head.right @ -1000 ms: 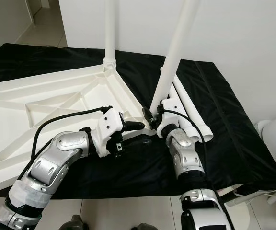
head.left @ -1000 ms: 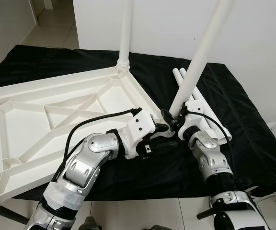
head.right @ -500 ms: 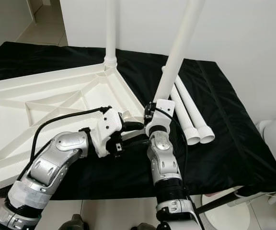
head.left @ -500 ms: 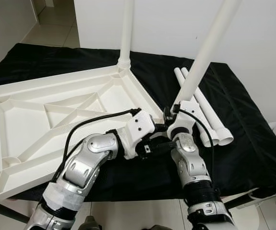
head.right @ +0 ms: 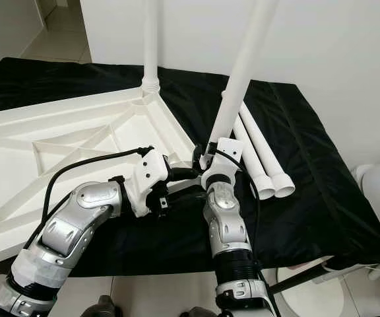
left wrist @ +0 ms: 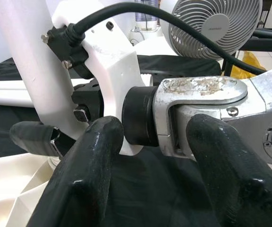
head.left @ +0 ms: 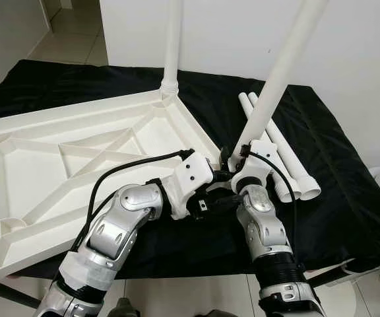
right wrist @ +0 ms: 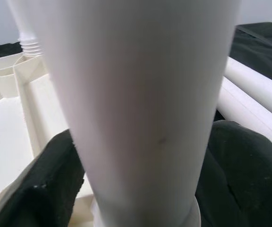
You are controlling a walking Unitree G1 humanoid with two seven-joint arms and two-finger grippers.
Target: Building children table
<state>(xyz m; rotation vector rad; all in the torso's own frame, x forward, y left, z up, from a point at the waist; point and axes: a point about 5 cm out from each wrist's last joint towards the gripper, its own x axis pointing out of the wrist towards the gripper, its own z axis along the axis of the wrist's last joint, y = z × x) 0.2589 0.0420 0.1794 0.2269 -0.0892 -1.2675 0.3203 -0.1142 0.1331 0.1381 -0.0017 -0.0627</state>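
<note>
While the right pincer [head.right: 203,160] grips the lower end of the tilted white plastic tube leg [head.right: 241,72], its two black fingers [right wrist: 37,189] are clamped on either side of the tube, directly over the near corner of the upturned white ribbed plastic tabletop [head.left: 78,155]. The left pincer [head.left: 221,188] is spread and grasping nothing, with its fingers just beside the right wrist and close to the leg base.

Risks from this position:
- The leg leans away from vertical. If it is pressed into the corner socket at this angle, it may bind or cross-thread.
- The left pincer is crowded against the right wrist and its black cable [left wrist: 174,28]. A turn of the wrist could snag it.

The tabletop lies on a black cloth-covered desk [head.right: 322,198]. One white upright leg [head.left: 171,46] already stands in the far corner. Two spare white tube legs [head.right: 262,158] lie on the cloth just right of the work point, limiting sideways travel. The desk's near edge runs just below both forearms; open cloth remains to the far right.
</note>
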